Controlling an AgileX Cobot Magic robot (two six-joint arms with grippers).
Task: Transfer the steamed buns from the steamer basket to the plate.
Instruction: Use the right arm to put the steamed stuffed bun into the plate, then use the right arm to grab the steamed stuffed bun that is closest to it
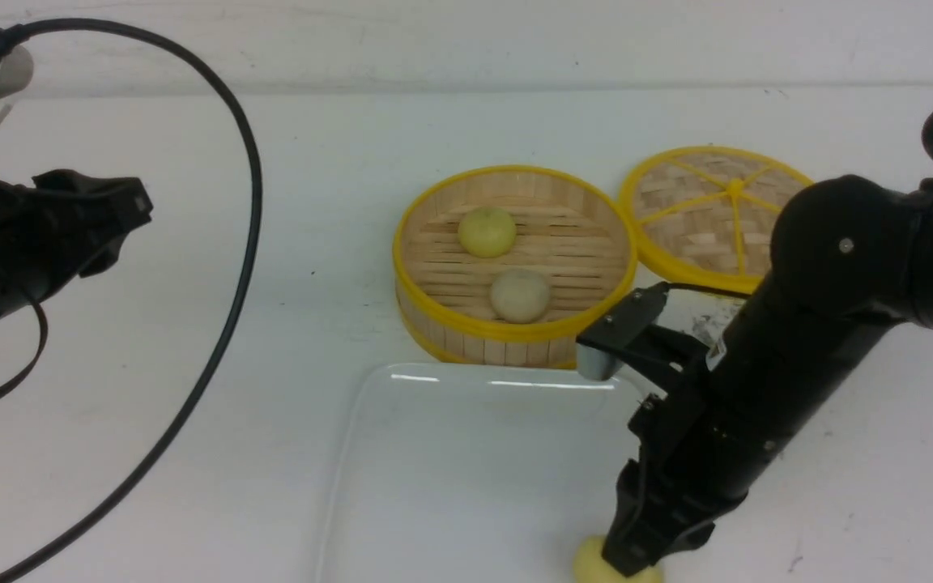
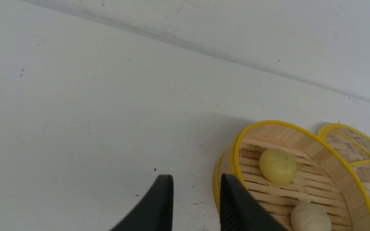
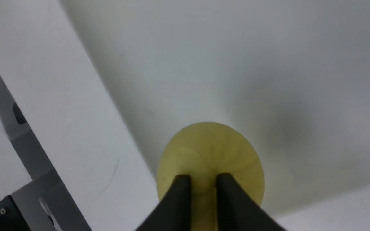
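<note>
White tabletop (image 1: 191, 283): the right gripper (image 3: 202, 181) is letting go of one pale yellow-green round bun (image 3: 210, 147) over the glossy white plate (image 1: 434, 470). A second yellow-green bun (image 1: 487, 231) and a beige bun (image 1: 520, 295) sit in the round bamboo steamer basket (image 1: 515, 330), not yet moved. The left gripper (image 2: 196, 192) hangs slightly parted and empty.

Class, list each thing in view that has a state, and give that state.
steamer basket: uncovered, yellow-green bun and beige bun inside
lid: lying flat beside the basket
third bun: being released, over the plate corner
left gripper: jaws open, empty
right gripper: jaws opening to release third bun
</note>
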